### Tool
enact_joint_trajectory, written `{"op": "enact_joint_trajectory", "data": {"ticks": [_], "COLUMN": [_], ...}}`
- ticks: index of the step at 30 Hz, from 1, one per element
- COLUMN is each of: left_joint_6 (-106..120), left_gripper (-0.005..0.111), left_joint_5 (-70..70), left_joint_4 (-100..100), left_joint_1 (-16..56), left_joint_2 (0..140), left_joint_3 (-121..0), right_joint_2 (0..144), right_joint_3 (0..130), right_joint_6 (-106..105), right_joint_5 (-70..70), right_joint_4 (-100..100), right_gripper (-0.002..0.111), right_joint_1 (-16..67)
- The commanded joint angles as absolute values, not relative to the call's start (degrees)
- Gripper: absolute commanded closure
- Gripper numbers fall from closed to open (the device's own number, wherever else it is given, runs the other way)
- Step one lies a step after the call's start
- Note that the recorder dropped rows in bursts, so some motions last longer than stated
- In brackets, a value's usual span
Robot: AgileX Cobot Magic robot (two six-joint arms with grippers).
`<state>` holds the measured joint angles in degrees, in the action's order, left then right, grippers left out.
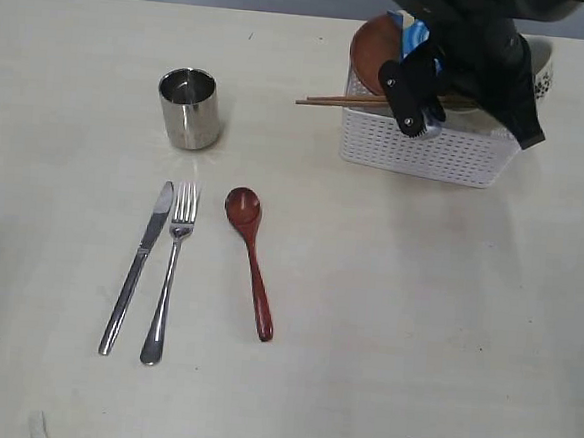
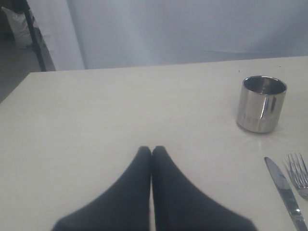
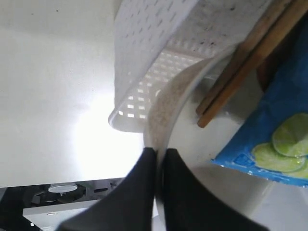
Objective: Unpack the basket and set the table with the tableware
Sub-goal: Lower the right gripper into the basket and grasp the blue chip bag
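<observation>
The white perforated basket [image 1: 427, 148] stands at the back right of the table [image 1: 415, 318]. In it are the brown plate [image 1: 369, 46], the chopsticks [image 1: 340, 100] sticking out over its left rim, and the off-white bowl [image 1: 541, 66]. My right gripper [image 3: 158, 151] is shut on the bowl's rim [image 3: 166, 106], beside the chopsticks [image 3: 240, 62] and above the basket wall [image 3: 154, 29]. The steel cup [image 1: 190, 108], knife [image 1: 138, 268], fork [image 1: 171, 271] and wooden spoon [image 1: 252, 256] lie on the table at the left. My left gripper [image 2: 151, 150] is shut on nothing, above bare table near the cup [image 2: 261, 104].
A blue chip bag [image 1: 410, 32] stands in the basket next to the bowl [image 3: 274, 130]. The right arm [image 1: 474, 51] covers much of the basket's inside. The knife [image 2: 285, 192] and fork [image 2: 299, 175] lie to the side of my left gripper.
</observation>
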<state>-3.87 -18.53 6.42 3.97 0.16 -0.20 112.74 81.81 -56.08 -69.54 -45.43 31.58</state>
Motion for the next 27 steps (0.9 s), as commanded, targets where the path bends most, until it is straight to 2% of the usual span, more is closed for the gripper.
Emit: {"op": "enact_joint_trajectory", "data": {"ticks": [1, 27], "left_joint_6": [-3.89, -3.89], "left_gripper": [0.107, 0.107], "left_joint_5": [-18.5, -18.5], "left_joint_4": [6.22, 6.22], "left_joint_1": [3.86, 3.86], "left_joint_2": [0.0, 0.0], "left_joint_3": [0.0, 0.0], "right_joint_2": [112.04, 114.93], "right_joint_3": [81.84, 81.84], "right_joint_6": [-55.31, -52.32], "right_joint_5": [-69.96, -69.96], "right_joint_4": [-46.41, -41.45], "right_gripper": [0.109, 0.109], "right_joint_1": [31.53, 31.43]}}
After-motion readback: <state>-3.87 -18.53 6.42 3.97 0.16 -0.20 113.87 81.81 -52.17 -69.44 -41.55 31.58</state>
